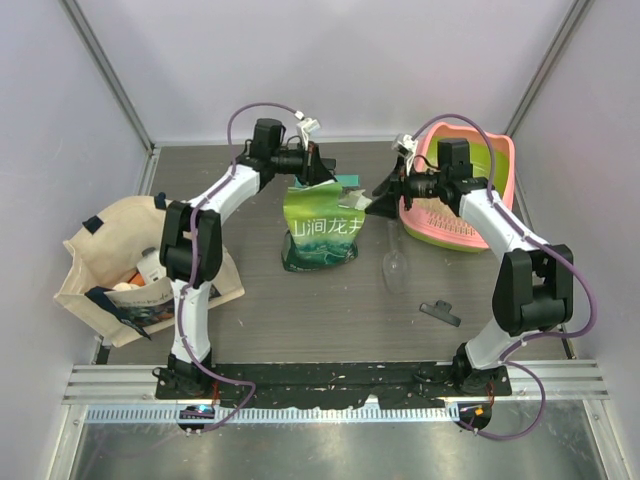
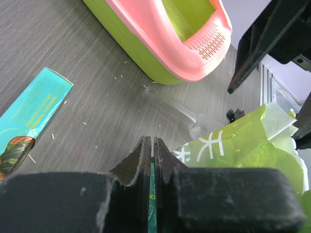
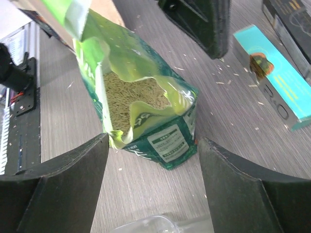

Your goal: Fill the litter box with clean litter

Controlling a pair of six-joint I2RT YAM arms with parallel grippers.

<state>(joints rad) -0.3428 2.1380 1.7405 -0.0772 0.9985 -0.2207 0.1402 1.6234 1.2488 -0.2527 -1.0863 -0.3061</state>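
A beige tote bag (image 1: 95,245) sits at the far left of the bench (image 1: 300,320), out of play. The left gripper (image 1: 318,168) is pressed together on the top lip of the green bag (image 1: 320,235), and the left wrist view shows a thin edge of film pinched between its fingers. The bag stands upright mid-bench with its mouth open. The clean litter (image 3: 129,97) lies inside it, pale granules well below the lip. Just right of the bag, the right gripper (image 1: 380,203) hangs spread wide, facing the open mouth and touching nothing. A clear scoop (image 1: 393,265) lies nearer the arms. The litter box (image 1: 440,230) rests at the far right, and no litter shows in the part of its green basin that is visible.

The step looks like securing the bag before the litter goes across. To do it well, the right gripper should close on the opposite lip or side, low enough to bear weight. The left should hold the mouth upward so nothing spills short of the basin.
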